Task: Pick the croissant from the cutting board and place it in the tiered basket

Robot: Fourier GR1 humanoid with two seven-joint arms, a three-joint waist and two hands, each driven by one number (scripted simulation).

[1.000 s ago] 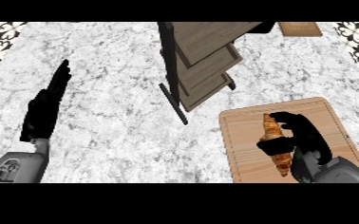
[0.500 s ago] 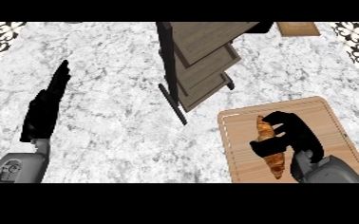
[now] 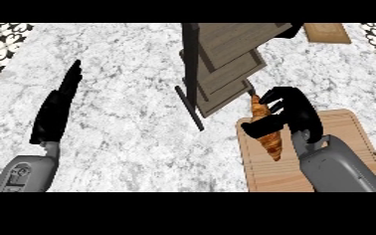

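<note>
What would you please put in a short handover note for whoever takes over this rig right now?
Right hand: shut on the croissant, over the cutting board's upper left corner, next to the tiered basket.
Left hand: open, fingers straight, resting at the left over the counter, holding nothing.
Done: the croissant is grasped.
Left: carry it on to the tiered basket, set it on a tier and let go.
</note>
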